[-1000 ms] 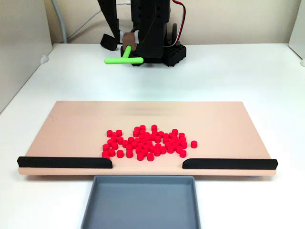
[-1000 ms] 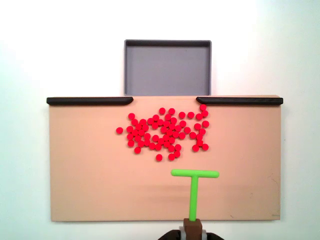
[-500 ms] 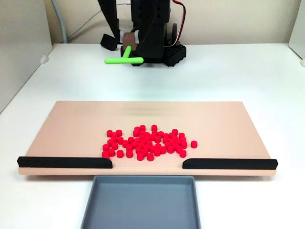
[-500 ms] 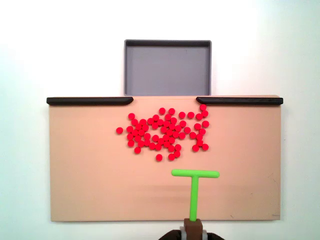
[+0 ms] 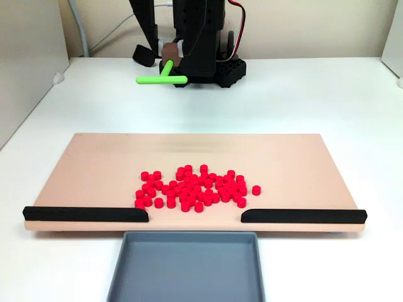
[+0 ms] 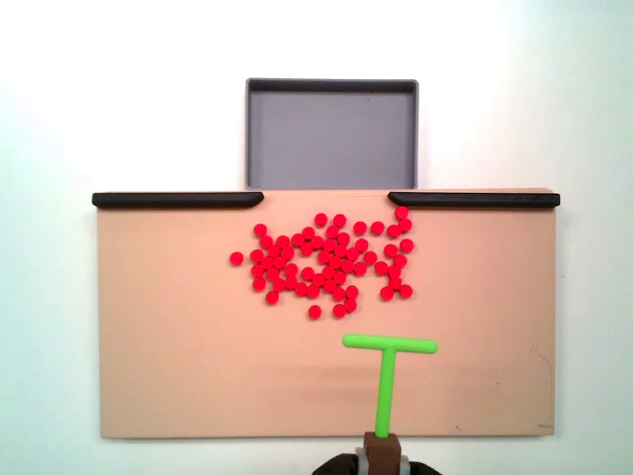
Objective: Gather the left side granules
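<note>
Granules (image 5: 194, 187) (image 6: 328, 263) lie clustered mid-board on the tan board (image 5: 94, 170) (image 6: 168, 346), just beyond the gap between two black rails (image 5: 85, 214) (image 6: 178, 200). Nearest in the front fixed view, the grey tray (image 5: 189, 267) (image 6: 331, 139) holds nothing. Bare board stretches left and right of the cluster. Farther back, the gripper (image 5: 167, 65) (image 6: 380, 450) is clenched on the green T-shaped pusher (image 5: 162, 78) (image 6: 389, 371), which has shifted slightly since half a second ago, well apart from the granules, above the white counter (image 5: 315, 100).

The grey tray (image 5: 187, 267) runs off the near edge in a fixed view; the arm's fingers (image 6: 381, 457) are cut off, their grip on the green pusher (image 6: 387, 381) hidden
</note>
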You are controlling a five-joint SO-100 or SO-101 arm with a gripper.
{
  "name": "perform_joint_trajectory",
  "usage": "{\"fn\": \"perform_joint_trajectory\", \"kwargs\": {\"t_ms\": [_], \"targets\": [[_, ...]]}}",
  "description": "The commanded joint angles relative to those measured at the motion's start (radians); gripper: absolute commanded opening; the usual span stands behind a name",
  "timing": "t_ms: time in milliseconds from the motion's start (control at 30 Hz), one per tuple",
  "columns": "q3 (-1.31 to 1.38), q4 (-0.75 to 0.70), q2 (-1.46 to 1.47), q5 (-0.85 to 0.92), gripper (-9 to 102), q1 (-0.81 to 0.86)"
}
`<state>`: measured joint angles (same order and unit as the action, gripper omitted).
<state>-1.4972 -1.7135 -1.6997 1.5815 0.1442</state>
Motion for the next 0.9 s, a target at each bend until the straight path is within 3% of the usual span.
{"fn": "perform_joint_trajectory", "kwargs": {"t_ms": [0, 867], "targets": [[0.021, 0.003, -0.032, -0.015, 0, 0.0], [0.021, 0.003, -0.023, -0.135, 0, -0.041]]}}
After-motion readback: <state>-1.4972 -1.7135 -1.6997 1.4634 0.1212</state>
